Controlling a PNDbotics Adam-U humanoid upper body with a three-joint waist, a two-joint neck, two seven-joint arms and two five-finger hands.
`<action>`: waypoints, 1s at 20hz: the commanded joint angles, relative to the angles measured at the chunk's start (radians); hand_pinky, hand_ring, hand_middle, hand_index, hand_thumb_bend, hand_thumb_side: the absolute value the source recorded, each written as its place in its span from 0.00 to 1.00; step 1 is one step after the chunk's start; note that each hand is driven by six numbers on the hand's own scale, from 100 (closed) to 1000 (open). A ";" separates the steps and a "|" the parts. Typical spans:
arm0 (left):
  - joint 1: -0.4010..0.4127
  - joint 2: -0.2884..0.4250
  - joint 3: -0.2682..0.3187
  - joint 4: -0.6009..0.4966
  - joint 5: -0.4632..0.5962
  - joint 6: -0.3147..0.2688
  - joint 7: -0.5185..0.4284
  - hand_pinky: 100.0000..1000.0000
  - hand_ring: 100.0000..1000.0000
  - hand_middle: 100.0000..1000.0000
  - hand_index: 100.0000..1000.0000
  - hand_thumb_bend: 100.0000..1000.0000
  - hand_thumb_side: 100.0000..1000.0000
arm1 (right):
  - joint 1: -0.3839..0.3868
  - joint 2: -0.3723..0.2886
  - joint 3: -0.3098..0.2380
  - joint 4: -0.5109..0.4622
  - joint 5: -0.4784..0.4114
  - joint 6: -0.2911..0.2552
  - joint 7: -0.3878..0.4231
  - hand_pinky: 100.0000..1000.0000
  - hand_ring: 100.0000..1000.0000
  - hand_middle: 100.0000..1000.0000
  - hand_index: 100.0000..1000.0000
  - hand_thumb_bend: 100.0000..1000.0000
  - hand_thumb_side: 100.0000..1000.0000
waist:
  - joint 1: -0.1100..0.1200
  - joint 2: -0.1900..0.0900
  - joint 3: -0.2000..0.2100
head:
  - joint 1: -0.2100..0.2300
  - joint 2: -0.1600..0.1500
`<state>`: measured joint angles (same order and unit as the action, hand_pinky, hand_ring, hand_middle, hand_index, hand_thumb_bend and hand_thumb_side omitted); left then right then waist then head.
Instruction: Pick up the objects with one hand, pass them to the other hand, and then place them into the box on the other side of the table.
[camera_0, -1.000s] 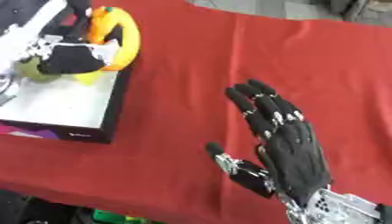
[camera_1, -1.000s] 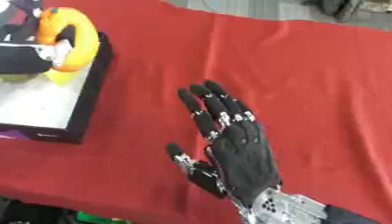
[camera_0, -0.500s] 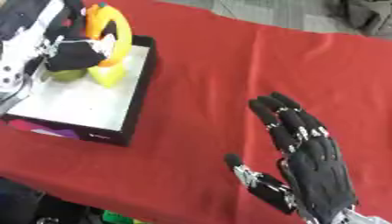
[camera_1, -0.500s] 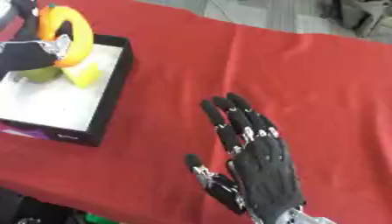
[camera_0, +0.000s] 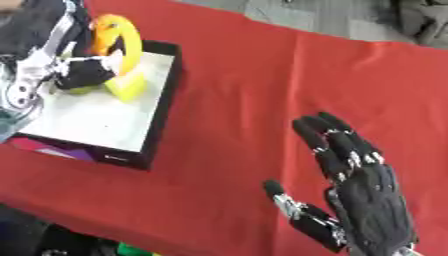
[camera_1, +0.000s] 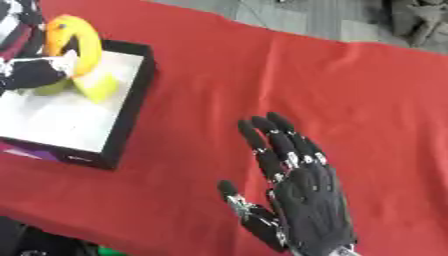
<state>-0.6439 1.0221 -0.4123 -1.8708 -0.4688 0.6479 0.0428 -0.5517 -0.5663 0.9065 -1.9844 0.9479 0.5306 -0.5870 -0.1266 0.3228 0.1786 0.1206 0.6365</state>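
over box (camera_0: 156, 125), left robot hand (camera_0: 83, 75) curled on rounded yellow-orange object (camera_0: 122, 42).

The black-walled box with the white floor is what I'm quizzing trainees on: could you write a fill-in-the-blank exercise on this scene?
1. The black-walled box with the white floor sits on a ____ tablecloth.
2. The yellow-orange rounded object is held over the box by the robot's ____ hand.
3. The right hand rests with its fingers ____, holding nothing.
4. In both views the box lies toward the ____ side of the table.

Missing words: red; left; open; left
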 joint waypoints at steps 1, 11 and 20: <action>-0.008 0.024 0.026 0.031 -0.098 0.008 -0.057 0.94 0.82 0.75 0.85 0.12 0.12 | -0.001 -0.007 -0.013 -0.016 -0.005 0.177 -0.195 0.47 0.82 0.76 0.86 0.50 0.18 | 0.008 -0.018 -0.001 | 0.002 -0.013; 0.013 0.022 0.063 0.037 -0.171 0.046 -0.120 0.89 0.78 0.76 0.83 0.00 0.16 | 0.015 -0.016 -0.027 -0.016 -0.001 0.177 -0.207 0.48 0.82 0.76 0.86 0.49 0.18 | 0.011 -0.028 -0.002 | -0.010 -0.006; 0.045 0.009 0.248 -0.128 0.538 -0.283 0.026 0.71 0.70 0.71 0.84 0.00 0.53 | 0.082 -0.081 -0.260 -0.016 -0.019 0.187 -0.312 0.60 0.82 0.77 0.86 0.33 0.00 | 0.004 -0.068 -0.011 | -0.224 0.026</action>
<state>-0.5890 1.0012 -0.2178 -1.9773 -0.0410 0.4342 0.0298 -0.4645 -0.6061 0.7089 -1.9846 0.9362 0.4793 -0.6383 -0.1316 0.2724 0.1688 -0.0651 0.6575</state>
